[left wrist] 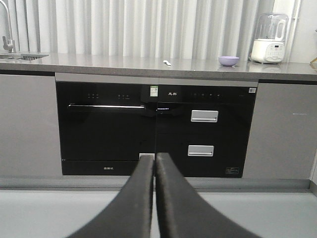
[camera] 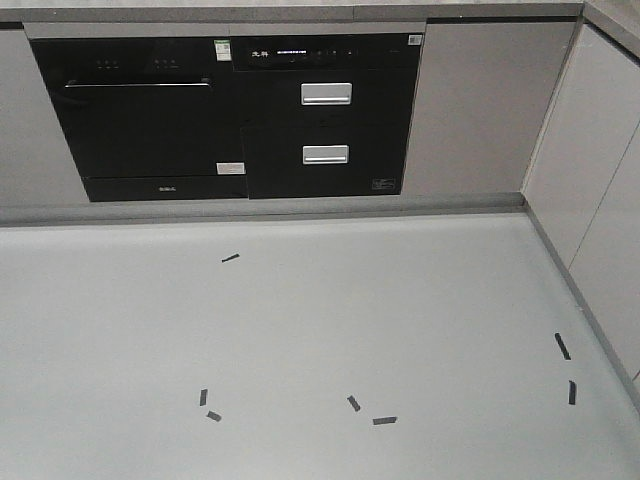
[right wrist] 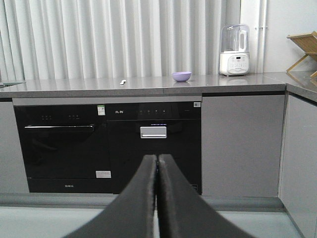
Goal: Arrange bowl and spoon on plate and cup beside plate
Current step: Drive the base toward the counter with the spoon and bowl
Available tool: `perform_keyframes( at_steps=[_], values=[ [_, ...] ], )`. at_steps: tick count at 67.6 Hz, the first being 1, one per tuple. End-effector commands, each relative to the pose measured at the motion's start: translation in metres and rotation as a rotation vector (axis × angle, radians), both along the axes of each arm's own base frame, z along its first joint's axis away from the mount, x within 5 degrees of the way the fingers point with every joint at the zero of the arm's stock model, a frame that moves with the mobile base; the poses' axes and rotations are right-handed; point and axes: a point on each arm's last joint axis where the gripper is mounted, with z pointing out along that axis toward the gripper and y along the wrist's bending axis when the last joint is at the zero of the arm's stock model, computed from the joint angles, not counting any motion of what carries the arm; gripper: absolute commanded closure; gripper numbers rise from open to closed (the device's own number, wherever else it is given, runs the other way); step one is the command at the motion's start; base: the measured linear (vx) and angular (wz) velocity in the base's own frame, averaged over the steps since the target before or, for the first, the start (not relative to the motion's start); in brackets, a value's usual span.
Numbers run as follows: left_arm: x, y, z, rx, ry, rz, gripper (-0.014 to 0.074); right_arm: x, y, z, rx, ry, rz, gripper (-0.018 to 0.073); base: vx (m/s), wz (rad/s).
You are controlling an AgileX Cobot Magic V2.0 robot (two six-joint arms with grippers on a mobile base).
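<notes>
The left fingers (left wrist: pixel 148 171) and right fingers (right wrist: pixel 151 171) are pressed together, holding nothing. Far ahead on the grey surface (left wrist: pixel 99 62) sits the bowl (left wrist: pixel 229 60), its inside hidden, with the spoon (left wrist: pixel 167 62) lying apart to its left. The sticker (left wrist: pixel 154 91) on the oven (left wrist: pixel 106 129) is too small to read.

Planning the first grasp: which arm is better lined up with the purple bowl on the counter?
Probably the right: its wrist view shows the bowl nearly straight beyond its shut fingers, while the left wrist view has it well off to the right.
</notes>
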Motion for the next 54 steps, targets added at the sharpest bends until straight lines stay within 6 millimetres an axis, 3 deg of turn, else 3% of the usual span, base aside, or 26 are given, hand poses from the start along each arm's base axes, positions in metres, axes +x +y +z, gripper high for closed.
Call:
perform_keyframes(
  at_steps=[1, 54],
  values=[
    [-0.0025, 0.0000, 0.0130, 0.001, -0.102, 0.002, 0.0603, 0.0005, -0.0003, 0.0023, -0.004, -0.054, -0.007, 0.0570, 0.00, 0.00],
    [-0.0025, 0.0000, 0.0130, 0.001, -0.102, 0.002, 0.0603, 0.0005, -0.0003, 0.0023, -0.004, -0.054, -0.007, 0.0570, 0.00, 0.00]
  ],
)
